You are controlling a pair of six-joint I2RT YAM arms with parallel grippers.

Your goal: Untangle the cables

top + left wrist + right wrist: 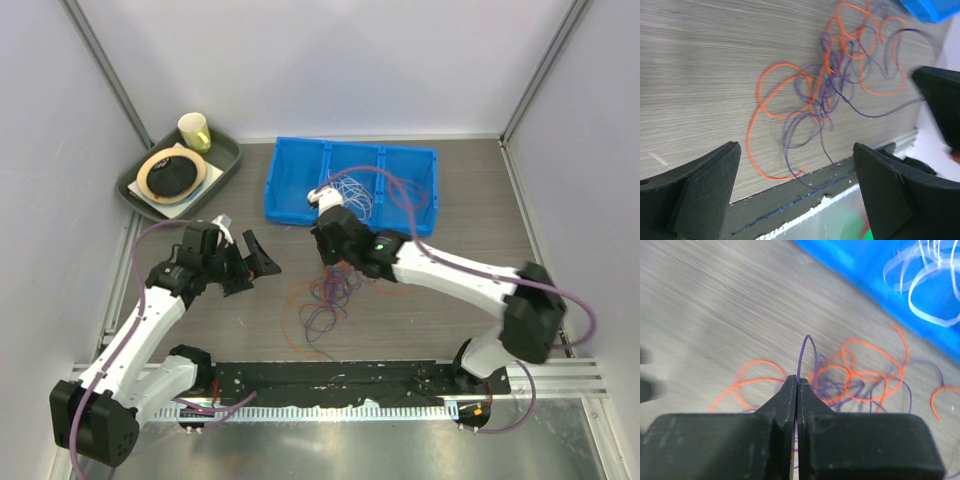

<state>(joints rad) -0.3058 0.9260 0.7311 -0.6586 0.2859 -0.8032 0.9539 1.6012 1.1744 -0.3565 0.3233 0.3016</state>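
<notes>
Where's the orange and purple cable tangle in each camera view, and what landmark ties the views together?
Top external: cable tangle at picture centre, just below the blue bin.
Left wrist: cable tangle, upper middle to upper right.
Right wrist: cable tangle, middle to right.
Shared landmark: blue bin, upper centre from above, top right corner in both wrist views.

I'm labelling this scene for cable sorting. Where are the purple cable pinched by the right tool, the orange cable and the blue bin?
purple cable [808, 337]: right wrist view, top of its upright loop.
orange cable [782, 64]: left wrist view, top of its large left loop.
blue bin [298, 180]: top view, bare floor of the left compartment.
</notes>
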